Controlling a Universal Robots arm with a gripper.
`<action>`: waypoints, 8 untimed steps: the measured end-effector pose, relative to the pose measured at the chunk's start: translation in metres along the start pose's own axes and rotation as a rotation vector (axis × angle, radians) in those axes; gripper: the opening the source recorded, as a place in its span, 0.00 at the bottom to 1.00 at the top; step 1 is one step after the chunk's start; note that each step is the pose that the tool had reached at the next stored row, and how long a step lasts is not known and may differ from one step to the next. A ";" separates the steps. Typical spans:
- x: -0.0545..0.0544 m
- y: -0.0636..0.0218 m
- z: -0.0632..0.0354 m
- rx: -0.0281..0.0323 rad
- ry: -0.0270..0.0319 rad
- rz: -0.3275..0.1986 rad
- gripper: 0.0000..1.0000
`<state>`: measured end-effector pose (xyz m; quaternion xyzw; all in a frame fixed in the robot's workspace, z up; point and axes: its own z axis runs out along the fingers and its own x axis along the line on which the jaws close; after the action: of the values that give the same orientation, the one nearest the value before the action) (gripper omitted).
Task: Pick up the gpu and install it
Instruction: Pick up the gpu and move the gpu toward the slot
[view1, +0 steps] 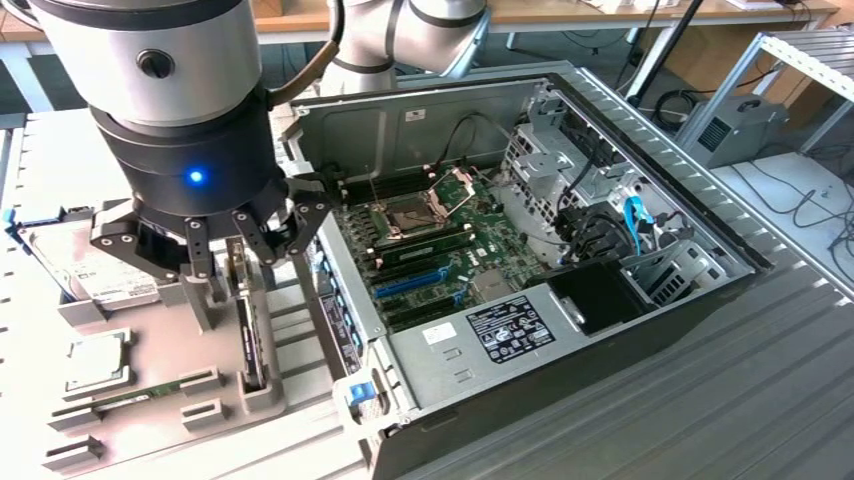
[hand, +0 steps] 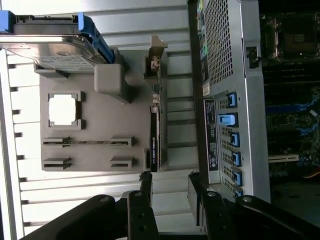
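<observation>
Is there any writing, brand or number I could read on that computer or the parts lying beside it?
No text here can be read as words.
Black label inside the computer case: white print, too small to read.
White label on the hard drive: blurred.
Strip label on the gpu: too small to read.

Bright, even light; soft shadows

The black case sticker (view1: 509, 332) seems printed; nothing legible
</observation>
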<state>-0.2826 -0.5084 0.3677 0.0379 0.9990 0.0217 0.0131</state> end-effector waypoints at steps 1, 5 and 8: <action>0.000 0.0007 0.0003 -0.0001 0.0000 0.000 0.42; 0.001 0.0018 0.0011 0.0001 0.0001 0.000 0.42; 0.002 0.0023 0.0019 0.0000 0.0000 0.000 0.42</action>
<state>-0.2842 -0.5058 0.3659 0.0379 0.9990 0.0217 0.0131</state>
